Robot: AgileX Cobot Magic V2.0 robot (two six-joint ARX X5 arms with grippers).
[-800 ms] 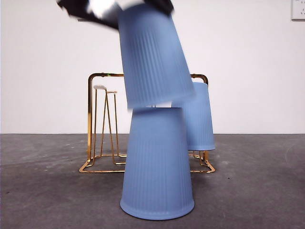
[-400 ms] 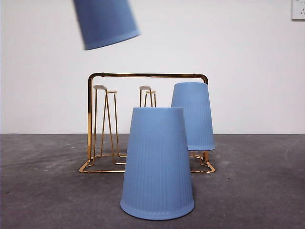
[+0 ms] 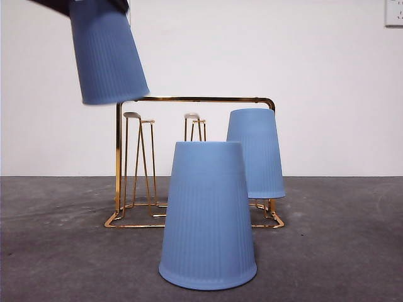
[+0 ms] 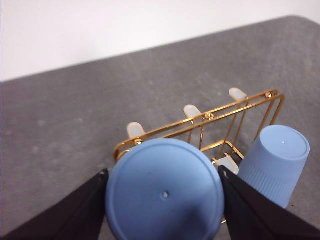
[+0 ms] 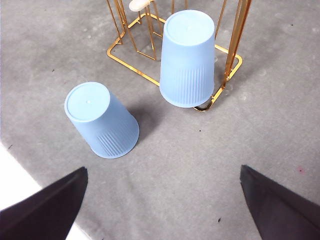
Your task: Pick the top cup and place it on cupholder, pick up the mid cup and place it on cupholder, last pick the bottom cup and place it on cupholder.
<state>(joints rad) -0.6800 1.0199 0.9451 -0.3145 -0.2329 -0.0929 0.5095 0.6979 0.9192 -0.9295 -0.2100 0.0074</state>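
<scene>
My left gripper is shut on an upside-down blue cup. In the front view this cup hangs tilted at the upper left, above the left end of the gold cupholder. A second blue cup sits upside down on the cupholder's right prong. A third blue cup stands upside down on the table in front of the rack. My right gripper is open and hovers off to the side of the standing cup and the racked cup.
White-tipped prongs on the rack's left and middle stand bare. The grey table stretches to both sides of the rack. A white wall stands behind it.
The held cup rose off the standing cup, swung up and to the left, then came lower over the rack's left end. The other two cups stayed put.
</scene>
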